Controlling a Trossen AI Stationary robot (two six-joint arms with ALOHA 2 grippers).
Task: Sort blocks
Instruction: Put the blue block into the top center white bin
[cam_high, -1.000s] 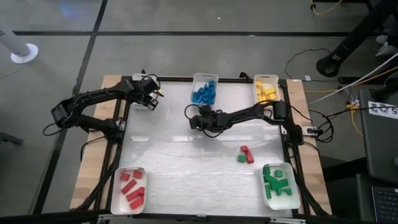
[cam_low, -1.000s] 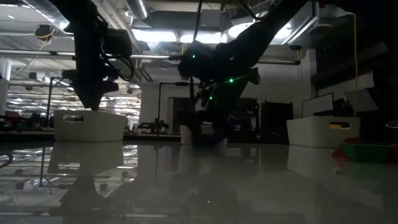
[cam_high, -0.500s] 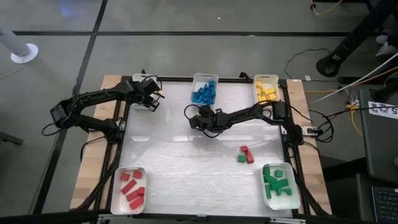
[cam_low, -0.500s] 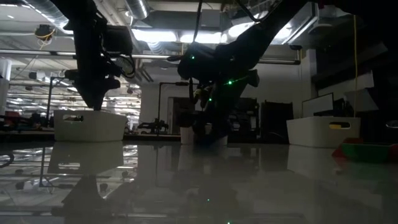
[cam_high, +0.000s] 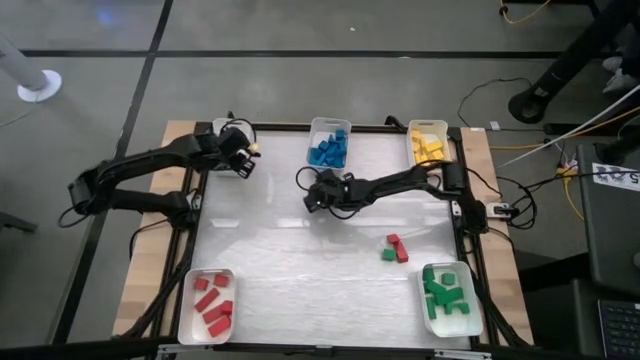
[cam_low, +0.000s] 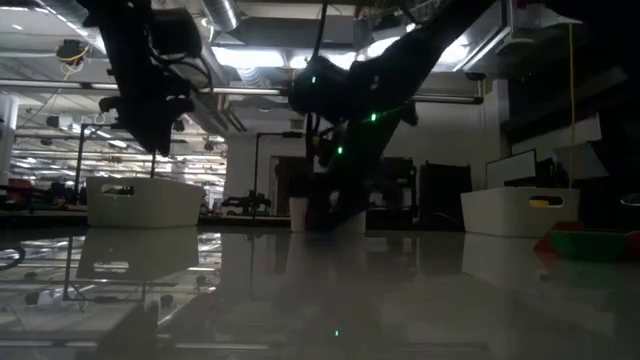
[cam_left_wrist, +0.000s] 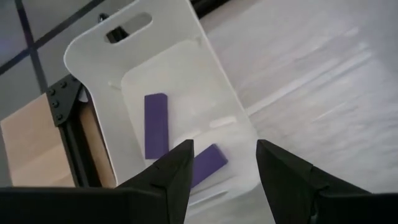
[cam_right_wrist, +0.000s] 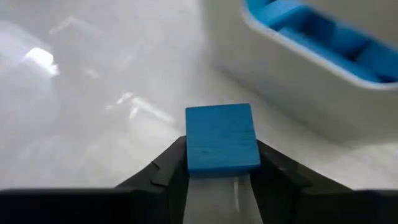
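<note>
Because of its small size and solid look, judged light, stiff and not fragile: blue block (cam_right_wrist: 222, 138), pinched between the fingers of the right end effector (cam_high: 316, 195). Faces smooth and flat with a faint grain, so possibly slippery under a shallow pinch; best gripped across two opposite flat sides, near mid-height, as now.

Appearance: plain saturated blue, square upper face, crisp edges, no markings.

Location: clamped at the tips of the right end effector, above the bare desk (cam_high: 300, 270), with the white tray of blue blocks (cam_right_wrist: 323, 43) just ahead and slightly to one side.

Left end effector (cam_left_wrist: 224, 165): fingers spread, nothing between them, hovering over a white tray (cam_left_wrist: 134, 37) holding two purple bars (cam_left_wrist: 156, 124), one directly beyond the fingertips.

Remaining loose pieces: small cluster of red and green blocks (cam_high: 394, 248) on the desk, well apart from both end effectors. Yellow (cam_high: 428, 148), green (cam_high: 447, 292) and red (cam_high: 212, 302) blocks already grouped in separate trays.

Caution: risk of twist or slip if released before clearing the tray wall.
</note>
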